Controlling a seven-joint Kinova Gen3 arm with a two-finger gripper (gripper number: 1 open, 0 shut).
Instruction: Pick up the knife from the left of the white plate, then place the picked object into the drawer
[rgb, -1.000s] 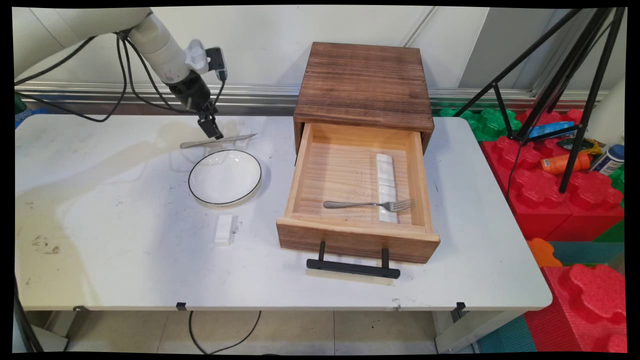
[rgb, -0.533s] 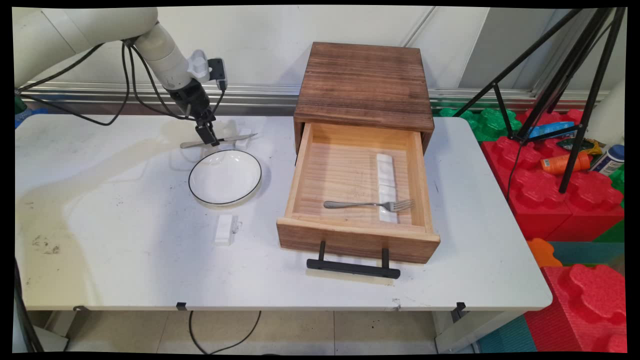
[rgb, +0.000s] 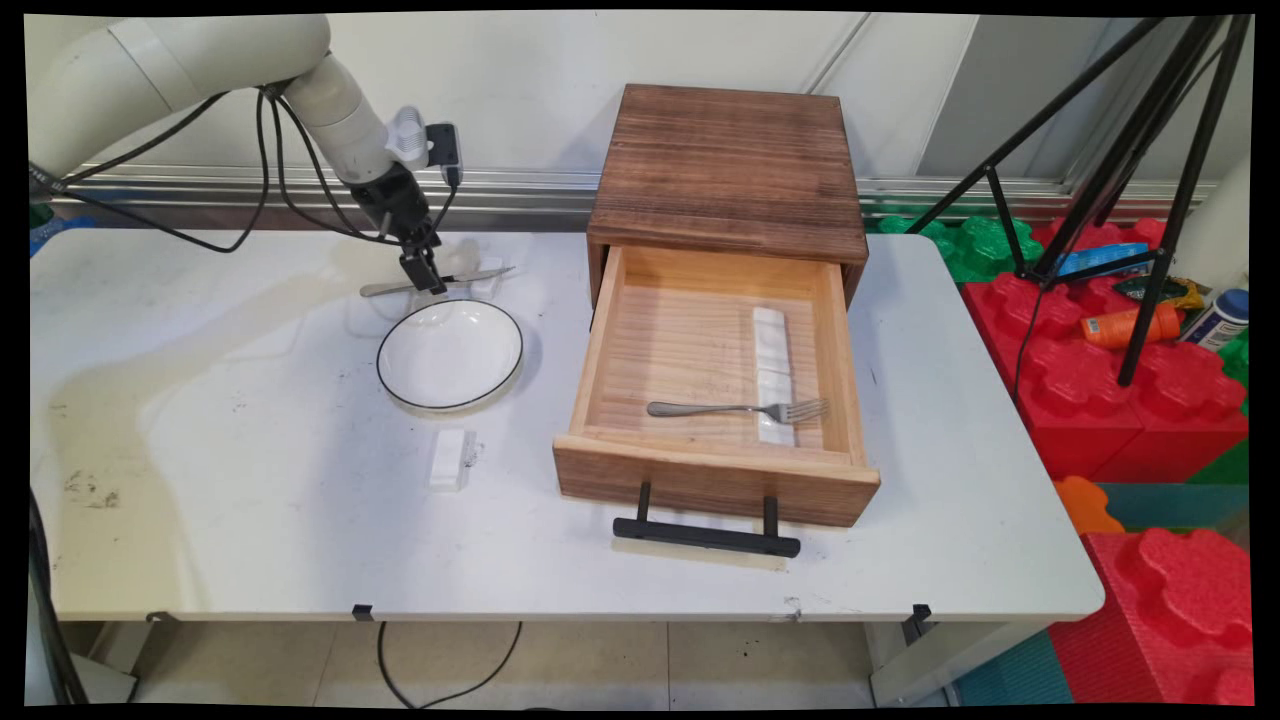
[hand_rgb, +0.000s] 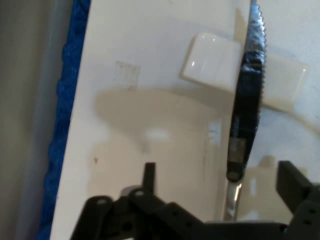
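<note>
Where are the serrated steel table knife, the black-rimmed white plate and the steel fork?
Serrated steel table knife (hand_rgb: 248, 90), hand view, mid-blade.
Black-rimmed white plate (rgb: 450, 353), main view, bare centre.
Steel fork (rgb: 700, 409), main view, handle, inside the open drawer.

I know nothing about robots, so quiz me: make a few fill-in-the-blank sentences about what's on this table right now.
1. The pincer hangs over a table ____, which lies across a small white rest.
2. The fork lies inside the open wooden ____.
3. The white plate has a thin ____ rim.
4. In the hand view, the pincer's two fingers stand ____, one on each side of the handle.

Missing words: knife; drawer; black; apart
</note>
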